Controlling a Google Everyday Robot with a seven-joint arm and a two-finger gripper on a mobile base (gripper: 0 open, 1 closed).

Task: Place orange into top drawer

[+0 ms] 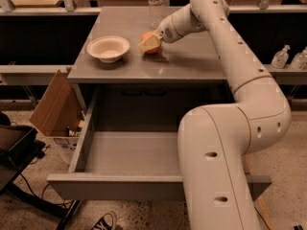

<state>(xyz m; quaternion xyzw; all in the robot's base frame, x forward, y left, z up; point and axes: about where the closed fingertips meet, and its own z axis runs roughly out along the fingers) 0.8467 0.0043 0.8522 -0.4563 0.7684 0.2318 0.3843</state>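
The orange (146,35) is on the grey cabinet top (192,61), right of the beige bowl (108,48). My gripper (150,42) reaches in from the right and is shut on the orange. One pale finger (149,45) lies across its front, and the far finger is hidden behind the fruit. The top drawer (129,152) is pulled fully out below the cabinet top. Its plain grey interior holds nothing, and my arm covers its right part.
A clear plastic bottle (155,4) stands at the back of the cabinet top. An open cardboard box (55,104) leans at the drawer's left. A black case (14,147) sits on a black stand at the left. Bottles (282,56) stand at the far right.
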